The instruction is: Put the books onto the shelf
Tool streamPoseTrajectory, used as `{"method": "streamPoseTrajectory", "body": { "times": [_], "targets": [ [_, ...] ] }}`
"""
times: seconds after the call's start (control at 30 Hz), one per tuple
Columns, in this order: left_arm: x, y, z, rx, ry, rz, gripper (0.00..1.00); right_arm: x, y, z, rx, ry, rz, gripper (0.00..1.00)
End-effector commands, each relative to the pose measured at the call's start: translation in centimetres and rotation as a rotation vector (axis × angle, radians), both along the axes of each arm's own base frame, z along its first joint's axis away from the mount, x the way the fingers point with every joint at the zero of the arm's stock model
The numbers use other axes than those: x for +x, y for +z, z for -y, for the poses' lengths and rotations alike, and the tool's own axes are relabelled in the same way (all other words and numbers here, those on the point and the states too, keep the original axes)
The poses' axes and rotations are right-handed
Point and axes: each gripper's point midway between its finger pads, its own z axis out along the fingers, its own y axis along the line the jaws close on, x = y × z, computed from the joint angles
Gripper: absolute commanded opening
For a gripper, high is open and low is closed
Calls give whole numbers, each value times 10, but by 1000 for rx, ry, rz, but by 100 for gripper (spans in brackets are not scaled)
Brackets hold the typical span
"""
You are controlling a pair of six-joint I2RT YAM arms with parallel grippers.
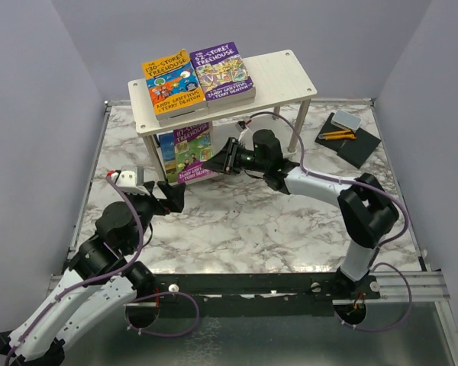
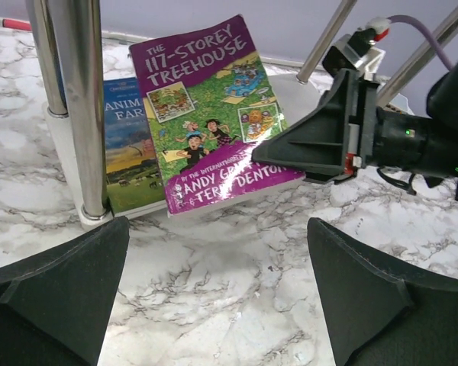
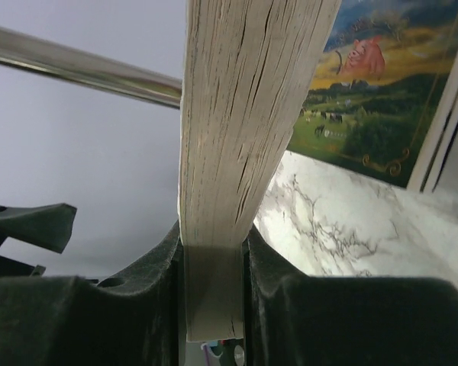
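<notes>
Two paperbacks, an orange Treehouse book (image 1: 170,82) and a purple Treehouse book (image 1: 223,70), lie flat side by side on the top board of the shelf (image 1: 282,76). The board is whitish and wood-grained and stands on round silver posts (image 2: 84,107). Under it, the right gripper (image 1: 221,160) pinches one edge of the 117-Storey Treehouse book (image 2: 206,114), with the rough cream page block squeezed between its black pads. That glossy cover overlaps the Animal Farm book (image 2: 126,145) on the lower board. The left gripper (image 1: 170,197) hangs near, in front of the shelf above the veined marble table (image 1: 290,229), its wedge-shaped black fingers spread wide, apart from the book.
</notes>
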Motion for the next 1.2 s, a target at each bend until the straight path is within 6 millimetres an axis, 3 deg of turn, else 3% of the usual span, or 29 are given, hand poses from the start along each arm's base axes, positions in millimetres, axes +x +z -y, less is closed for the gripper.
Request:
{"method": "streamPoseTrajectory", "body": {
  "times": [0.0,0.4,0.83,1.17],
  "targets": [
    [1,1,-14,27,51,30,99,16,30,-19,89,99,106,0],
    [0,0,-15,28,56,30,99,40,-7,-46,47,269,85,1],
    [1,-2,-15,36,61,23,99,58,-36,-61,60,275,12,1],
    [2,-4,-14,44,57,16,99,69,-47,-67,68,241,-32,1]
  ]
}}
